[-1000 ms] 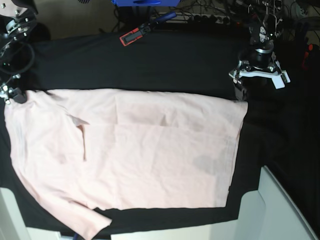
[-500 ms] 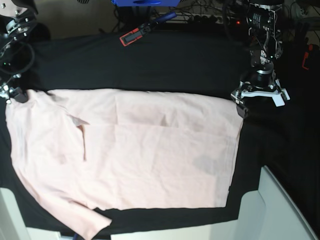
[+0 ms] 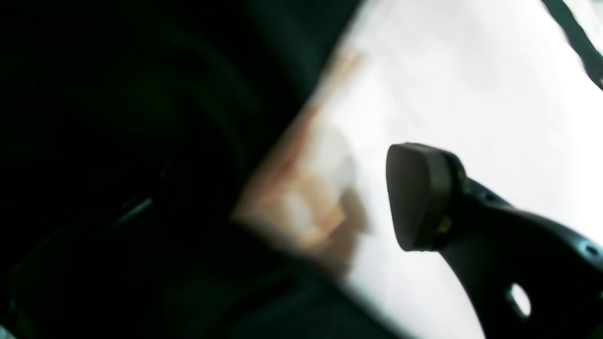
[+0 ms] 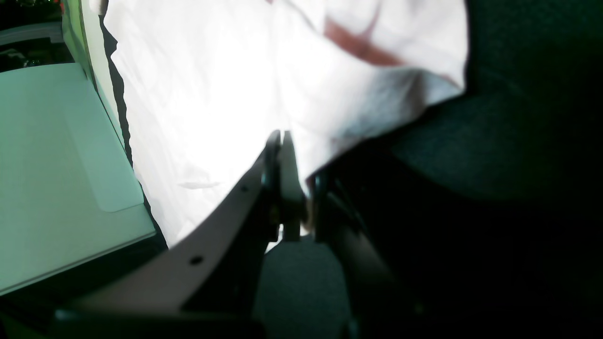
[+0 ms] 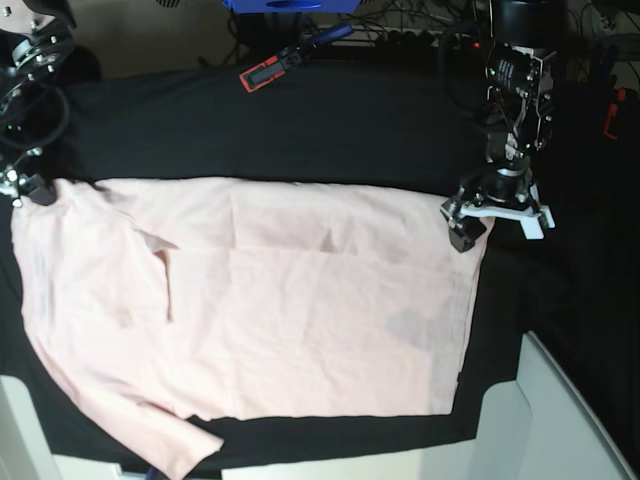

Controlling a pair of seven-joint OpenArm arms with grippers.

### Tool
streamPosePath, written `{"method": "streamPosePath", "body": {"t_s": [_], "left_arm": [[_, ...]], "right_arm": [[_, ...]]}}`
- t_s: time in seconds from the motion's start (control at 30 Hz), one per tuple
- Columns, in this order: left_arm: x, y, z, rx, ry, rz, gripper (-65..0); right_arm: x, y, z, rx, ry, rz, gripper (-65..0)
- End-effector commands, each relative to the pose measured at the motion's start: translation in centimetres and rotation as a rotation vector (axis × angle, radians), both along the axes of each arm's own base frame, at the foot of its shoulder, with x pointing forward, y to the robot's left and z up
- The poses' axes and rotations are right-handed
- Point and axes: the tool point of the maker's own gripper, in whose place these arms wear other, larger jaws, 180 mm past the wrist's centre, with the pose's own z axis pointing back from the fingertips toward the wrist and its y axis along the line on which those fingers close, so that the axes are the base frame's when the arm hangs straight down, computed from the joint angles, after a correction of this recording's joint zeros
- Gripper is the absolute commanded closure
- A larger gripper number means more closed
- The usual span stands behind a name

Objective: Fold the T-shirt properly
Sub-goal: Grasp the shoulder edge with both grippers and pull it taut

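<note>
The left tool (image 5: 497, 222), jaws spread wide and holding nothing, hangs over the T-shirt (image 5: 260, 310) corner at right of frame. The right tool (image 4: 287, 155), at far left, is clamped on the shirt's edge. The shirt lies spread across the black worktop (image 5: 300, 120). Risk: the left pinches only one layer, or cloth too.

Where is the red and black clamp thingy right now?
In the base view the red and black clamp lies at the top, left of middle, on the black table cloth, beyond the pink T-shirt.
</note>
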Motion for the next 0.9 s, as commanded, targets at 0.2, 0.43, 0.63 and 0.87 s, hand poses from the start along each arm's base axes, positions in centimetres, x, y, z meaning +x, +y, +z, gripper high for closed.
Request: {"method": "streamPosePath", "body": {"t_s": [0.2, 0.43, 0.63, 0.87], "left_arm": [[0.6, -2.5, 0.2, -0.056, -0.031, 0.003, -54.9], [-0.2, -2.9, -0.4, -0.067, -0.016, 0.01, -31.9], [-0.4, -2.8, -0.5, -0.067, -0.011, 0.014, -15.5], [-1.3, -2.5, -1.0, -0.065, 0.004, 0.024, 0.0]], "right_arm": [[0.8, -1.4, 1.2, -0.032, -0.035, -0.007, 0.0], [0.7, -1.4, 1.2, -0.032, -0.033, -0.007, 0.0], [0.1, -1.4, 0.9, -0.032, -0.021, -0.006, 0.0], [-0.5, -1.4, 0.6, -0.032, -0.009, -0.006, 0.0]]}}
